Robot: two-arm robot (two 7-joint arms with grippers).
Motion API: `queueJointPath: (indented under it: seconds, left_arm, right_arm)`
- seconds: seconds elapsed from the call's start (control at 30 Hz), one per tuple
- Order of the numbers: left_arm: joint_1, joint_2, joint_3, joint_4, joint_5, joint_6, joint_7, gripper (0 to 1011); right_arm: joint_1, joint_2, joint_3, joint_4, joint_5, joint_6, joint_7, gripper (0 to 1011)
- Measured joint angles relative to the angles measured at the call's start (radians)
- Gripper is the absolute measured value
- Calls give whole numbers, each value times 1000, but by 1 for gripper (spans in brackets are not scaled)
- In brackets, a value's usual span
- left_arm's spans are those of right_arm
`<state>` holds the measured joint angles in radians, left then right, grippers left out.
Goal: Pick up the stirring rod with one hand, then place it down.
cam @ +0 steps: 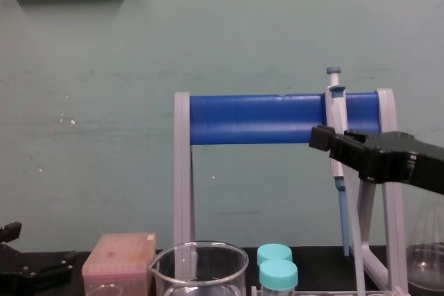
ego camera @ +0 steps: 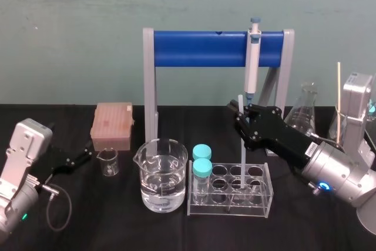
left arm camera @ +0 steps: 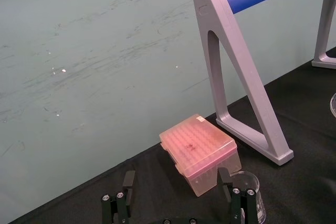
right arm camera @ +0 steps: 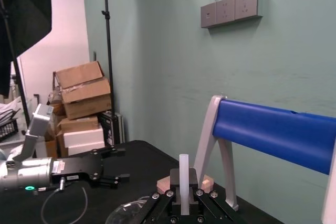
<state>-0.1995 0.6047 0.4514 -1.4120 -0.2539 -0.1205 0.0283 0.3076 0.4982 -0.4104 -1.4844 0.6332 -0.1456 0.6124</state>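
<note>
Where the right gripper (ego camera: 242,110) clamped the stirring rod (ego camera: 242,157) near its twelve-o'clock end, we judged it light, stiff, slippery, brittle; left gripper (ego camera: 82,157) sat at nine o'clock, jaws apart.

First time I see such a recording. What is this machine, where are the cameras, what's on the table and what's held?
A two-armed robot; each arm ends in a black gripper. One camera sits on its head, one on its chest, one on each wrist. The right gripper is shut on the stirring rod, upright, its lower end in the clear tube rack. The left gripper is open beside a small beaker. The black table also carries a large beaker of clear liquid, two capped tubes, a pink box and a blue stand with a hanging pipette.
</note>
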Motion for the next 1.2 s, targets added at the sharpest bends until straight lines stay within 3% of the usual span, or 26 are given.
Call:
queueJointPath:
  seconds: [0.43,0.93,1.2]
  left_arm:
    - [0,0,0,0,0,0,0,1000]
    - [0,0,0,0,0,0,0,1000]
    - [0,0,0,0,0,0,0,1000]
  right_arm:
    - [9,-56,7,90,-23,-72,36,68]
    - [23,-104,-10,202,-64,-87,48,68]
    - [26,-120,-11,230,-79,-73,36,68]
